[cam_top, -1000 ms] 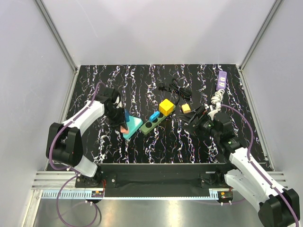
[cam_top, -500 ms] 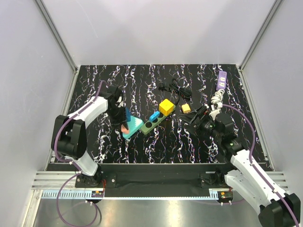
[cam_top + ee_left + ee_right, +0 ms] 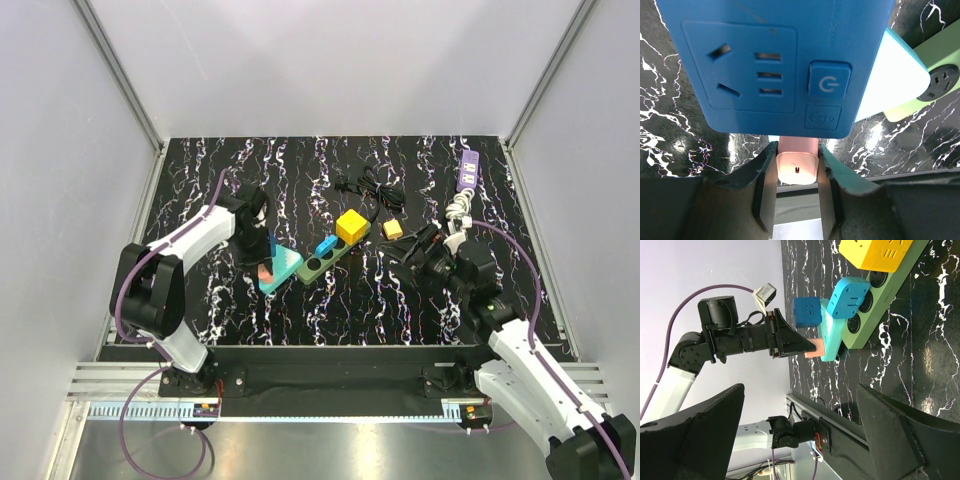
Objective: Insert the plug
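Note:
My left gripper (image 3: pixel 258 252) is shut on a small pink plug (image 3: pixel 265 271), which sits between its pads in the left wrist view (image 3: pixel 797 167). The plug touches the near end of a teal block (image 3: pixel 283 266). A dark blue socket adapter (image 3: pixel 775 65) fills that view just beyond the plug. The green power strip (image 3: pixel 325 260) lies diagonally mid-table and carries a light blue adapter (image 3: pixel 326 245) and a yellow cube (image 3: pixel 351 226). My right gripper (image 3: pixel 412 246) is open and empty, right of the strip and aimed at it (image 3: pixel 875 305).
A small yellow plug (image 3: pixel 393 228) lies right of the yellow cube. A coiled black cable (image 3: pixel 370 188) lies behind the strip. A purple power strip (image 3: pixel 467 170) with a white cord sits at the back right. Grey walls enclose the black marbled table (image 3: pixel 330 310).
My left gripper has shifted slightly right with the pink plug, closer against the teal block. The right arm has barely moved.

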Controlling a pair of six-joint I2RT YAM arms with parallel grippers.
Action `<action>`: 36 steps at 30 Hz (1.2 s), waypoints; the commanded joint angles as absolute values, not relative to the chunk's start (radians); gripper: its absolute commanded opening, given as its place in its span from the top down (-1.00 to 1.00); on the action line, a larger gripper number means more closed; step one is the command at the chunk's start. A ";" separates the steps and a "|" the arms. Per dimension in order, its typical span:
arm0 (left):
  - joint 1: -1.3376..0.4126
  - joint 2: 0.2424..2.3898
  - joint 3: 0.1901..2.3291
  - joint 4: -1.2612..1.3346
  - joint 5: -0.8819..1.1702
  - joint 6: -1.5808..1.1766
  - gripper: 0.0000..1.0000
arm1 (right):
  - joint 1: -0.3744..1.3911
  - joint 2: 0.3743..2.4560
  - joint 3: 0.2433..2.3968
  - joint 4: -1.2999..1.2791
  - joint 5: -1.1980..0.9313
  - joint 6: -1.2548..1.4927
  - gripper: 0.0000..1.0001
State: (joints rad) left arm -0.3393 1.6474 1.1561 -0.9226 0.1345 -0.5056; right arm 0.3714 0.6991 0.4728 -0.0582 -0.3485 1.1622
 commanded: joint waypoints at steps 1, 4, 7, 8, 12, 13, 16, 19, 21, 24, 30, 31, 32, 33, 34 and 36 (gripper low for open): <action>-0.345 1.710 1.100 -0.899 -0.026 -0.522 1.00 | 0.374 0.673 0.477 -0.063 -0.328 1.152 -0.99; -0.345 1.721 1.089 -0.891 -0.021 -0.525 0.98 | 0.376 0.660 0.477 -0.074 -0.327 1.151 -0.99; -0.344 1.706 1.085 -0.893 -0.032 -0.525 0.33 | 0.374 0.646 0.480 -0.090 -0.324 1.147 -0.99; -0.344 1.701 1.083 -0.894 -0.044 -0.526 0.28 | 0.376 0.641 0.482 -0.094 -0.322 1.146 -0.99; -0.339 1.671 1.086 -0.900 -0.064 -0.528 -0.03 | 0.374 0.624 0.482 -0.109 -0.310 1.152 -0.99; -0.337 1.667 1.089 -0.907 -0.067 -0.526 -0.12 | 0.374 0.623 0.483 -0.110 -0.308 1.152 -0.99; -0.336 1.641 1.100 -0.917 -0.086 -0.525 -0.28 | 0.376 0.633 0.492 -0.129 -0.301 1.149 -0.99; -0.333 1.605 1.124 -0.940 -0.103 -0.517 -0.35 | 0.376 0.660 0.520 -0.170 -0.302 1.102 -0.99; -0.330 1.574 1.161 -0.963 -0.118 -0.509 -0.41 | 0.374 0.684 0.538 -0.225 -0.287 1.049 -0.99; -0.322 1.522 1.232 -1.018 -0.153 -0.492 -0.52 | 0.376 0.718 0.584 -0.340 -0.210 0.991 -0.99; -0.318 1.367 1.359 -1.062 -0.161 -0.448 -0.91 | 0.330 1.061 0.800 -0.546 -0.051 0.807 -1.00; -0.319 1.353 1.368 -1.052 -0.150 -0.428 -0.95 | 0.284 1.096 0.825 -0.548 -0.051 0.790 -0.99; -0.327 1.330 1.380 -1.045 -0.121 -0.416 -0.98 | 0.256 1.129 0.848 -0.551 -0.042 0.757 -0.99; -0.334 1.322 1.385 -1.037 -0.109 -0.405 -0.98 | 0.232 1.185 0.871 -0.551 -0.029 0.741 -0.99; -0.345 1.316 1.387 -1.016 -0.095 -0.388 -0.98 | 0.182 1.216 0.926 -0.554 -0.014 0.726 -0.98; -0.391 1.304 1.378 -0.988 -0.051 -0.371 -0.98 | 0.138 1.309 0.989 -0.567 0.064 0.672 -0.99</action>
State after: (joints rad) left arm -0.3428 1.3090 1.3666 -1.0260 -0.1143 -0.4309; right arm 0.2008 1.2312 0.8787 -0.5209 -0.0776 0.7963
